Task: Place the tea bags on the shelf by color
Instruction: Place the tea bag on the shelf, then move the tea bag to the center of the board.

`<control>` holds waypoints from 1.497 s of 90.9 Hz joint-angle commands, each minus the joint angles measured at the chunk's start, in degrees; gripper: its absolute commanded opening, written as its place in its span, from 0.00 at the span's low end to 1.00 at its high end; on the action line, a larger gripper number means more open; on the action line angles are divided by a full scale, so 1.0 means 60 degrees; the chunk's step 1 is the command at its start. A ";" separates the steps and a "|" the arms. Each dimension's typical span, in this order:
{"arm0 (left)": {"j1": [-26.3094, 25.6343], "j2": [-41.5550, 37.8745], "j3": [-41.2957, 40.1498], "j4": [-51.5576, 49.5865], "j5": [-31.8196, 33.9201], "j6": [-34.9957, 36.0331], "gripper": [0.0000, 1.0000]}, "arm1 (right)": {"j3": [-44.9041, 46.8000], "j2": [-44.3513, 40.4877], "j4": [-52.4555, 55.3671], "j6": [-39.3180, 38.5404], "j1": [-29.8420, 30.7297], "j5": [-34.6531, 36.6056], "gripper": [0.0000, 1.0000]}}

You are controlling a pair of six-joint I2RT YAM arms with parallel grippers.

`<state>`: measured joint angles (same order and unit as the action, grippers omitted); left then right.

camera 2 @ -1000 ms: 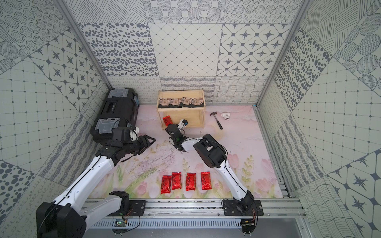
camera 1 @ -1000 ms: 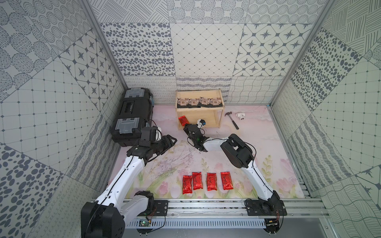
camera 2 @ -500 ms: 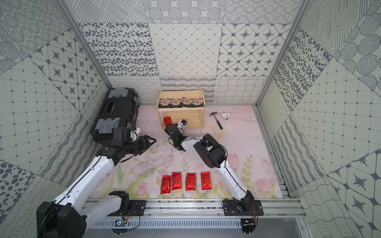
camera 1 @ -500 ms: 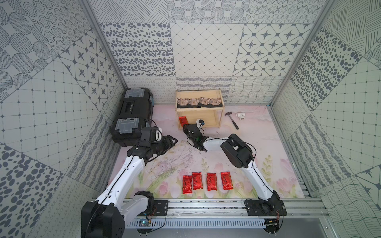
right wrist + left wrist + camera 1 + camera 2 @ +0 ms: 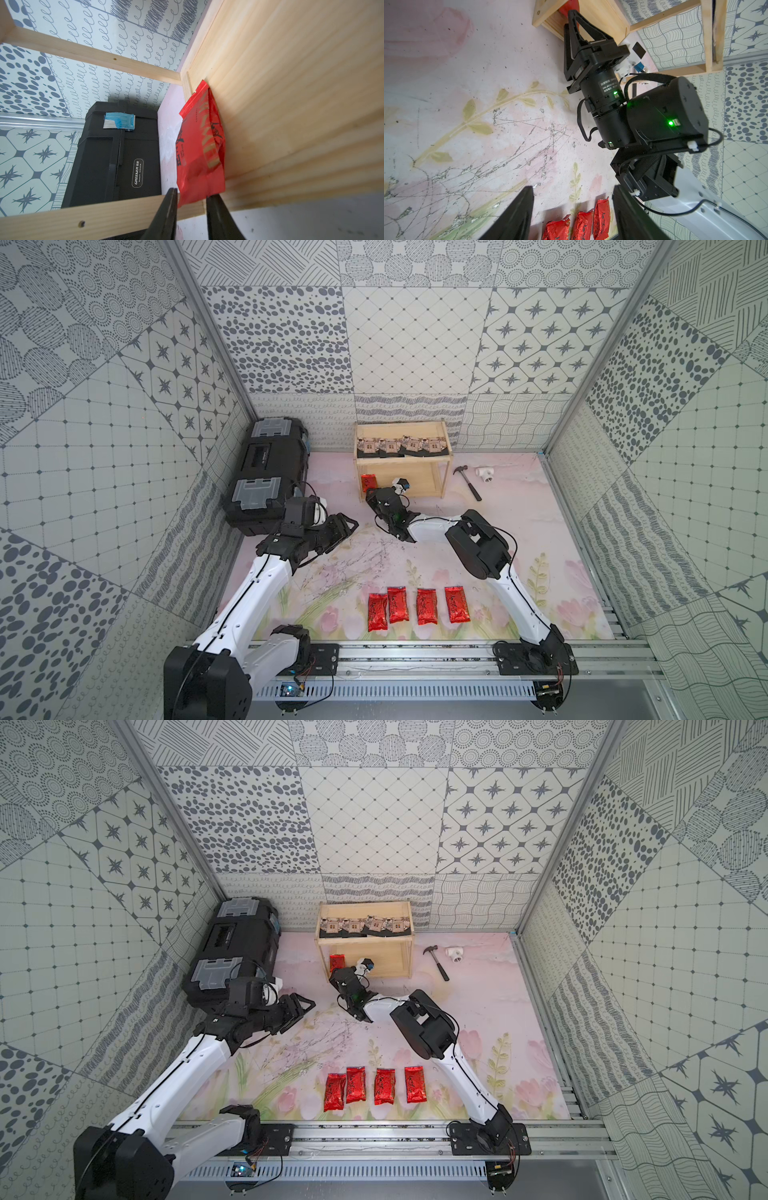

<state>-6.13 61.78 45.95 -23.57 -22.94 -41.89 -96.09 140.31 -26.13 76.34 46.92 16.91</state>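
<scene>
A robotics lab cell: grey-patterned wall panels enclose a floral-printed counter, and two white-and-black robot arms stand bolted to a metal rail along its front edge.

In the right wrist view, the black toolbox has a small badge with white letters that say "GREENER". The tiny words under it look like "QUALITY GARANTIE". The red tea bag has dark writing that I cannot read. In the left wrist view, the round black motor has white print starting "DM-J43"; the rest is too small. In a top view, the black packets in the upper middle of the frame have beige pictures too small to read.
</scene>
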 commanded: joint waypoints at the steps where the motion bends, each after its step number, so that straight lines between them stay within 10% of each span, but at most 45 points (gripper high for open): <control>1: 0.0048 -0.0065 -0.0026 0.0170 -0.0220 0.0073 0.65 | 0.0024 0.0206 -0.0133 0.0070 0.0050 -0.0089 0.29; 93: 0.0137 -0.0216 -0.0171 0.0331 -0.0292 -0.0061 0.65 | 0.1521 -0.1500 0.0078 -0.0428 0.0029 -0.1117 0.73; 136: 0.0102 -0.0077 -0.0509 0.0314 0.0002 -0.0170 0.63 | 0.5967 -0.5579 -0.0025 -0.5688 0.0833 -0.2623 0.74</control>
<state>-5.52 61.14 44.56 -23.31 -23.35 -42.30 -66.50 112.77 -25.85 55.86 50.50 3.53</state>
